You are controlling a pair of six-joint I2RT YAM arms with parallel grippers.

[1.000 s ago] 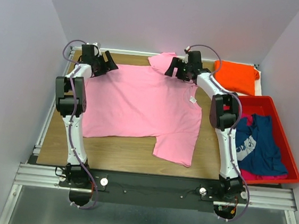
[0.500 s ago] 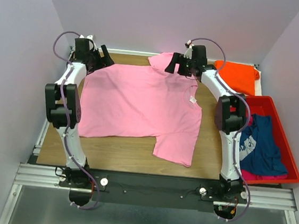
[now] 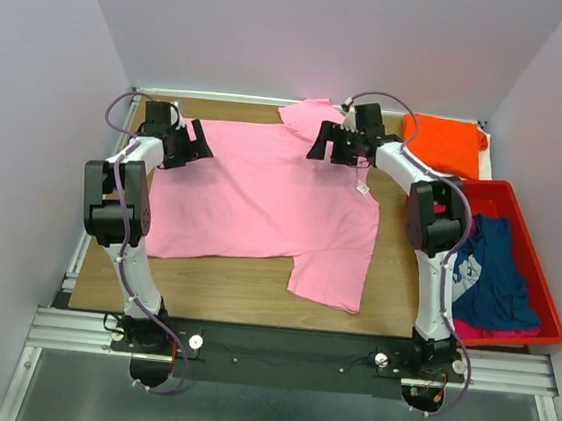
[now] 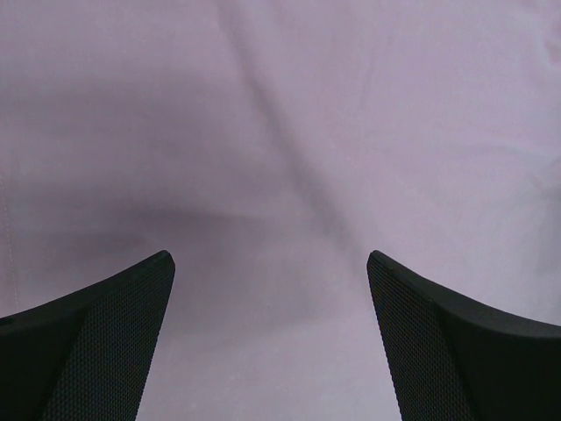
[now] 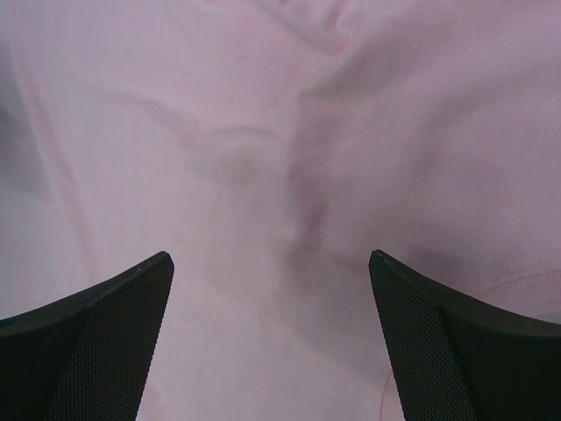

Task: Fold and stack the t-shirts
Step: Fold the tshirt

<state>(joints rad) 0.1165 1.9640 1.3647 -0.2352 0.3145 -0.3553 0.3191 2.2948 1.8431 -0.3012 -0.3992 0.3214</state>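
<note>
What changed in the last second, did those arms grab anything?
Both arms shifted slightly nearer: the left gripper and right gripper now sit over the far edge of the pink shirt, jaws open, holding nothing. The left elbow swung outward. The pink shirt, orange shirt and red bin stayed put.

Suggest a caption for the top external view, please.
Left claw and right claw, open, over spread pink t-shirt; orange tee alongside, navy tee in red bin.

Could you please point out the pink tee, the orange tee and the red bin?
Pink tee (image 3: 263, 194): top view, middle of its body.
Orange tee (image 3: 449, 143): top view, centre of the cloth.
Red bin (image 3: 484, 189): top view, far wall.
</note>
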